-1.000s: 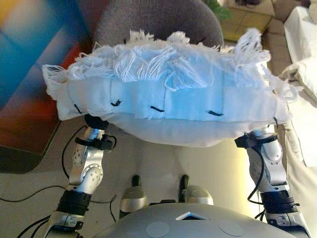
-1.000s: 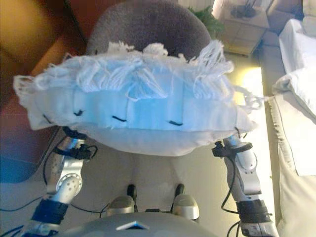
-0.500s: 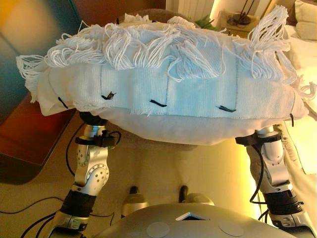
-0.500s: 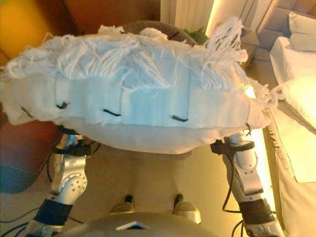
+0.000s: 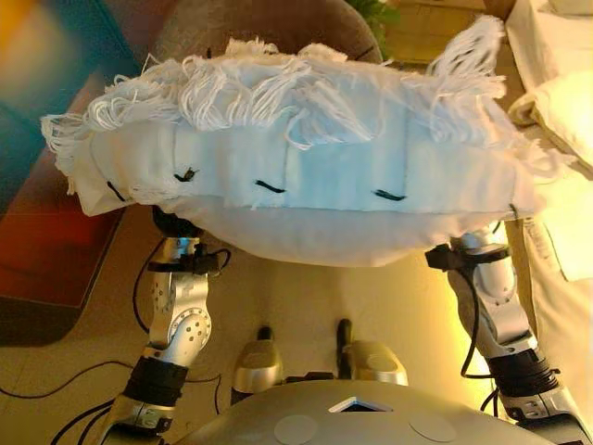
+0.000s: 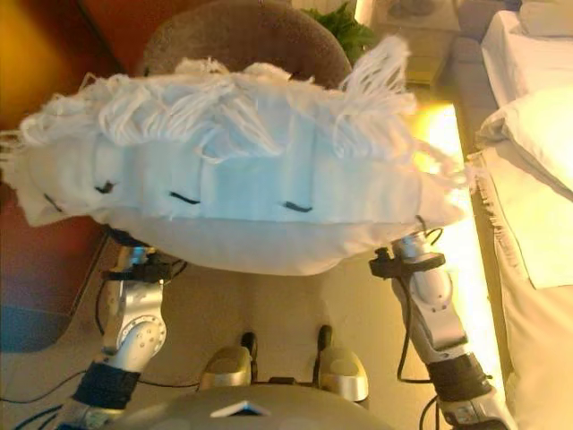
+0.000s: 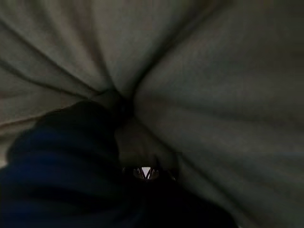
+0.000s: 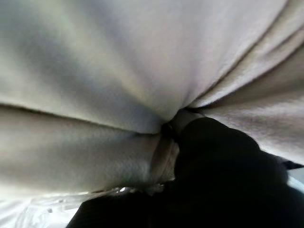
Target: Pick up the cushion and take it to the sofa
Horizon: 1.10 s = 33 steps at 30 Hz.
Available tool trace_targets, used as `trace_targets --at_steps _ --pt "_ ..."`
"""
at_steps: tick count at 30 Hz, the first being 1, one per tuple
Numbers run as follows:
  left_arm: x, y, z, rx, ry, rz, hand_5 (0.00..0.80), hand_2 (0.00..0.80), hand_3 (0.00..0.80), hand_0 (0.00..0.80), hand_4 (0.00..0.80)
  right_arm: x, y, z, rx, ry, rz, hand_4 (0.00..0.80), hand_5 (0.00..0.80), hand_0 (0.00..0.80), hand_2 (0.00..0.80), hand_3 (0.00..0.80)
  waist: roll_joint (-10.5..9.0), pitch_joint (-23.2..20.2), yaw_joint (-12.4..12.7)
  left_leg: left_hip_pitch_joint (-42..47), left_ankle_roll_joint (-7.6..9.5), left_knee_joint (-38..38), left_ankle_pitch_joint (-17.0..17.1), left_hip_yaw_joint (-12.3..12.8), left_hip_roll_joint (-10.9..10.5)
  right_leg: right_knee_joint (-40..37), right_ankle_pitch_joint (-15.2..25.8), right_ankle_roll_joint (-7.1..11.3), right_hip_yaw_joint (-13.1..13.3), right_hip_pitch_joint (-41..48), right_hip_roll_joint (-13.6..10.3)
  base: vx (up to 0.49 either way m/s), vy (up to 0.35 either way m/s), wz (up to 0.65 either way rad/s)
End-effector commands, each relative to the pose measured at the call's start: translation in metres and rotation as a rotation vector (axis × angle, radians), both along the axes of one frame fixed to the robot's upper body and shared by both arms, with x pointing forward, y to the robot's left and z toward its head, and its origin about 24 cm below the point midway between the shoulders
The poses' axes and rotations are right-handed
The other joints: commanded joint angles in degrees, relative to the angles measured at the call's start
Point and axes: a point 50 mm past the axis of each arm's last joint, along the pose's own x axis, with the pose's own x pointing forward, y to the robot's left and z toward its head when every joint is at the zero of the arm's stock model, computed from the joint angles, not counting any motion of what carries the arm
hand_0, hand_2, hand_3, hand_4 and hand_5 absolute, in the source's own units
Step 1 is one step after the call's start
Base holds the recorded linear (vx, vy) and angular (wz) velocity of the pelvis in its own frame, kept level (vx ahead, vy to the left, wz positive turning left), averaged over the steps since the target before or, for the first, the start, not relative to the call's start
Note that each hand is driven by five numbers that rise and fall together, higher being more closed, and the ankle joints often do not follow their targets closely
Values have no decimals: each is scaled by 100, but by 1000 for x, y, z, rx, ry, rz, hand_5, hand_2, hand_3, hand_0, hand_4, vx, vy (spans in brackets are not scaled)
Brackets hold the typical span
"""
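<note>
Cushion sits about as high in the head views as half a second ago, carry unchanged.

Left to right: dark red-brown furniture [image 5: 46,241] at the left edge, then the left hand [image 7: 71,156] buried under the cushion [image 5: 306,176], fingers hidden in the fabric, can't tell their state. Cushion is held up off the floor across both arms, long axis side to side, fringe on top, round grey chair [image 6: 246,36] behind it. Right hand [image 8: 228,166] same story: under the far end, fingers not readable. White sofa [image 6: 528,179] lies off to the right, nearer the right arm, so the carry likely turns that way.
</note>
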Motion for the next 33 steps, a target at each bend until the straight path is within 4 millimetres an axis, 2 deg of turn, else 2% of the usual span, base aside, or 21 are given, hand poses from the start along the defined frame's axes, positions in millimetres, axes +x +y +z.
trace_targets --at_steps 1,5,7,8,10,11,12,14,15,16,17,18,20,21,23,25,27,31,33 --pt "-9 -34 44 15 -295 -172 800 800 800 800 800 -7 34 35 31 -199 219 800 800 800 800 800 -48 -228 135 -1409 189 -1439 1442 -289 -370 883 -1775 -277 43 1164 756 649 173 7" --pt "-4 -39 45 11 -312 -169 800 800 800 800 800 -7 32 35 49 -213 259 800 800 800 800 800 -48 -109 119 -1673 94 -1439 1404 -317 -108 1591 -2325 -256 -77 1087 666 609 256 -12" --pt "-2 -39 48 15 -332 -157 800 800 800 800 800 -6 31 37 39 -224 274 800 800 800 800 800 -86 -87 150 -1681 108 -1439 1359 -417 -45 1881 -2539 -178 -132 1121 530 732 381 -42" --pt "-2 -38 50 28 -347 -150 800 800 800 800 800 -6 31 37 35 -230 282 800 800 800 800 800 -142 -108 167 -1605 171 -1439 1208 -352 -62 2036 -2556 -78 -175 1146 366 757 436 -6" --pt "-2 -36 52 57 -341 -131 800 800 800 800 800 -6 27 35 43 -217 281 800 800 800 800 800 -233 -201 152 -1557 268 -1060 1147 -71 -126 2407 -2303 140 -278 1254 57 759 425 18" --pt "1 -36 53 57 -320 -129 800 800 800 800 800 -4 23 33 66 -194 271 800 800 800 800 800 -323 -285 162 -1611 371 -661 1060 -8 -255 2521 -2059 252 -311 1364 -77 803 384 23" --pt "3 -36 53 68 -316 -135 800 800 800 800 800 -4 21 32 88 -176 265 800 800 800 800 800 -444 -406 214 -1649 516 -413 903 17 -415 2626 -1720 369 -400 1478 -209 791 348 30" --pt "0 -39 54 130 -347 -147 800 800 800 800 800 -6 25 31 72 -191 264 800 800 800 800 800 -593 -562 295 -1596 715 -273 688 86 -600 2979 -1073 538 -505 1474 -383 703 282 14" --pt "-1 -40 54 144 -345 -144 800 800 800 800 800 -7 28 32 65 -201 259 800 800 800 800 800 -637 -614 296 -1504 774 -301 641 159 -657 3105 -698 616 -439 1307 -369 569 222 -18" --pt "0 -39 54 141 -332 -146 800 800 800 800 800 -8 29 32 72 -201 255 800 800 800 800 800 -651 -639 281 -1418 804 -340 625 186 -691 3102 -587 642 -391 1189 -311 576 224 -13" --pt "5 -36 55 131 -311 -156 800 800 800 800 800 -8 28 32 92 -191 252 800 800 800 800 800 -660 -677 243 -1276 821 -420 624 223 -743 2845 -583 650 -409 1031 -171 492 190 -8" --pt "7 -35 55 135 -311 -158 800 800 800 800 800 -7 28 31 91 -185 250 800 800 800 800 800 -674 -694 229 -1201 808 -458 627 278 -777 2534 -600 636 -582 974 -178 490 190 -4" --pt "6 -32 55 147 -324 -166 800 800 800 800 800 -5 27 31 78 -173 241 800 800 800 800 800 -637 -713 237 -1026 752 -556 613 447 -780 1831 -689 570 -1098 811 -266 345 132 -13" --pt "5 -32 58 148 -337 -169 800 800 800 800 800 -4 26 31 87 -172 238 800 800 800 800 800 -581 -677 225 -902 717 -599 574 484 -751 1371 -845 428 -1277 636 -200 275 90 -23" --pt "4 -34 57 143 -341 -171 800 800 800 800 800 -4 23 27 91 -174 223 800 800 800 800 800 -528 -617 158 -744 677 -581 491 438 -737 934 -941 218 -1327 481 -110 239 61 -19" --pt "5 -39 56 131 -339 -176 800 800 800 800 800 -4 22 25 84 -182 216 800 800 800 800 800 -527 -601 59 -506 647 -602 388 358 -759 338 -683 178 -1224 341 -154 241 43 9" --pt "5 -46 56 134 -354 -193 800 800 800 800 800 -2 20 25 77 -190 214 800 800 800 800 800 -533 -619 -85 -238 633 -676 223 368 -775 -269 -219 320 -882 213 -259 283 8 29" --pt "7 -53 55 158 -354 -228 800 800 800 800 800 5 20 27 96 -179 193 800 800 800 800 800 -503 -652 -270 224 711 -803 -199 223 -754 -617 507 654 -307 -261 -510 326 -82 42" --pt "7 -51 53 164 -341 -227 800 800 800 800 800 5 22 27 100 -171 197 800 800 800 800 800 -489 -652 -338 368 765 -766 -387 111 -744 -617 717 700 -106 -457 -601 376 -133 16"
